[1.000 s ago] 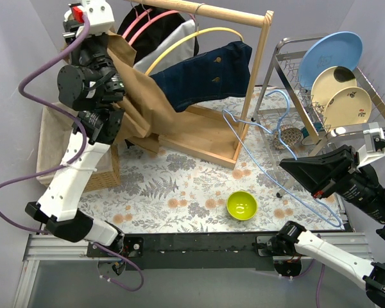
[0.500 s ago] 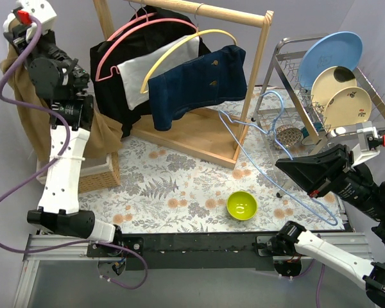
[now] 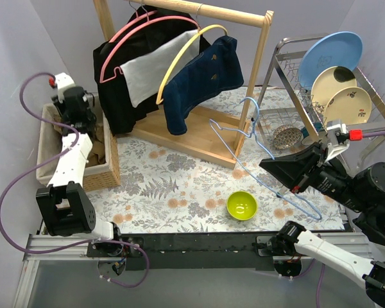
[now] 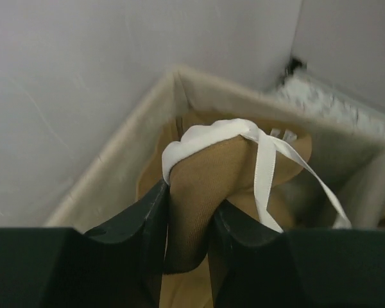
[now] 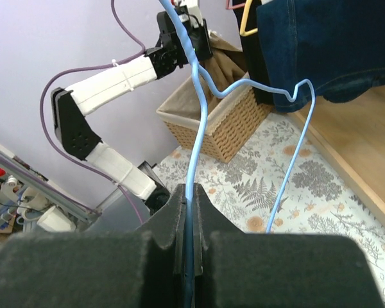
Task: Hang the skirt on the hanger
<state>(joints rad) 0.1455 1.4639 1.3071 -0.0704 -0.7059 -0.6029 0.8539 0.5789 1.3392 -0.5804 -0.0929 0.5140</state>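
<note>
The tan skirt (image 4: 208,170), with a white ribbon loop, lies bunched in the wicker basket (image 3: 108,172) at the far left; a little of it shows in the top view (image 3: 97,142). My left gripper (image 3: 75,109) hangs over the basket, and in the left wrist view (image 4: 189,215) its jaws are opening around a fold of the skirt. My right gripper (image 3: 269,168) is shut on the wire of a light blue hanger (image 5: 198,125) and holds it tilted above the table, its hook (image 3: 251,102) up near the rack's post.
A wooden clothes rack (image 3: 199,138) at the back carries dark clothes on pink and yellow hangers and a navy garment (image 3: 202,80). A green bowl (image 3: 242,205) sits on the floral mat. A dish rack (image 3: 295,70) with plates stands at the right.
My left arm has swung from high beside the rack down to the left and lowered the skirt into the basket. My right gripper has moved left and lowered the hanger a little.
</note>
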